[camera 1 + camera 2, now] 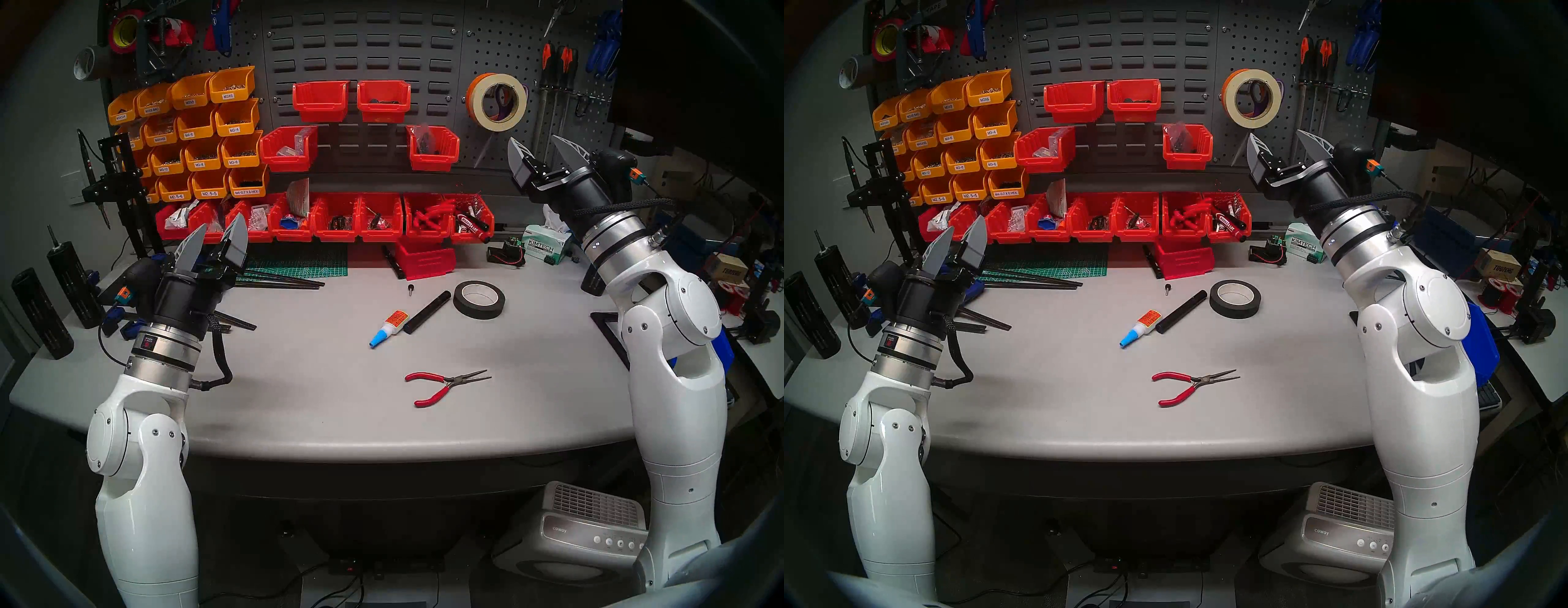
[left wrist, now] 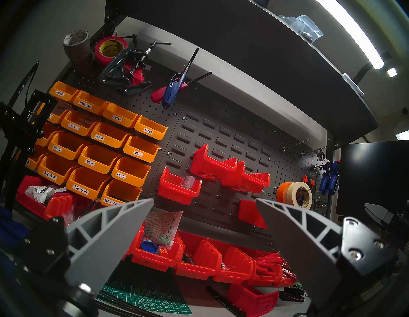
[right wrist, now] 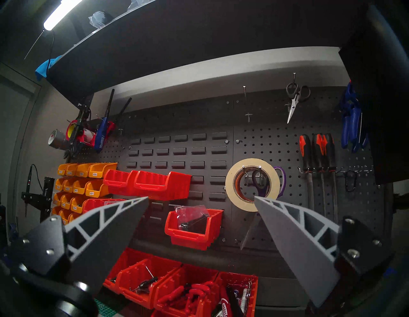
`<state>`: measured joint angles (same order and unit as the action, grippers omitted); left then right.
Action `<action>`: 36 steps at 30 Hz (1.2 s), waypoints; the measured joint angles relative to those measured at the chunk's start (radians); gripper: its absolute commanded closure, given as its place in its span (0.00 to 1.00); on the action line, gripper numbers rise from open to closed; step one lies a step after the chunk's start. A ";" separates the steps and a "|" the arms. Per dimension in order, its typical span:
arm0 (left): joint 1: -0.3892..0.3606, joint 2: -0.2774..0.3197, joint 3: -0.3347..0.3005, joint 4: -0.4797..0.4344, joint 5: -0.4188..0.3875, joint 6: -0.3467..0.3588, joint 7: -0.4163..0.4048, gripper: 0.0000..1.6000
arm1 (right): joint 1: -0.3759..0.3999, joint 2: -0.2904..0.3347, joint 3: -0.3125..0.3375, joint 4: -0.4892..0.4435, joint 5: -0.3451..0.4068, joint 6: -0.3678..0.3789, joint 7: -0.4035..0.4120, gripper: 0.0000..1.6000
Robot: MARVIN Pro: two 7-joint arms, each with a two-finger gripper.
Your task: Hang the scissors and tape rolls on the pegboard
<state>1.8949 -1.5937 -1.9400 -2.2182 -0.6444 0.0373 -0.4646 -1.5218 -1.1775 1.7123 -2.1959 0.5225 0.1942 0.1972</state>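
Observation:
On the dark pegboard (image 1: 488,46) at the back right, the cream tape roll (image 1: 498,124) hangs on a hook in front of the orange tape roll (image 1: 471,95). The scissors (image 1: 503,104) hang behind them: purple handles show through the rolls' hole, and the blade points down-left below. The right wrist view shows the cream roll (image 3: 232,183), the scissors' handle (image 3: 282,177) and the hook's prongs. My right gripper (image 1: 536,142) is raised just below and right of the rolls, open and empty. At the table's left side my left gripper (image 1: 220,225) is open and empty, far from them.
A black tape roll (image 1: 479,299), a black tube (image 1: 426,312), a glue bottle (image 1: 388,329) and red-handled pliers (image 1: 441,386) lie on the grey table. Red bins (image 1: 322,99) and orange bins (image 1: 186,136) fill the back wall. Files (image 1: 555,63) and small black scissors (image 3: 295,97) hang on the pegboard.

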 measured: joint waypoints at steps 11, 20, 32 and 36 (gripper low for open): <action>0.000 0.000 0.000 -0.001 0.000 0.000 0.000 0.00 | -0.149 -0.083 0.028 -0.117 -0.056 0.020 -0.090 0.00; 0.000 0.000 0.000 -0.002 0.000 0.000 0.000 0.00 | -0.281 -0.168 0.040 -0.188 -0.079 0.057 -0.127 0.00; 0.000 0.000 0.000 -0.004 0.000 0.000 0.000 0.00 | -0.403 -0.202 0.040 -0.208 -0.103 0.008 -0.126 0.00; 0.000 -0.001 0.000 -0.004 0.000 0.000 0.000 0.00 | -0.421 -0.204 0.040 -0.209 -0.109 -0.002 -0.115 0.00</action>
<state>1.8948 -1.5942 -1.9397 -2.2225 -0.6439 0.0371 -0.4641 -1.9424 -1.3817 1.7523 -2.4051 0.4135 0.1920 0.0822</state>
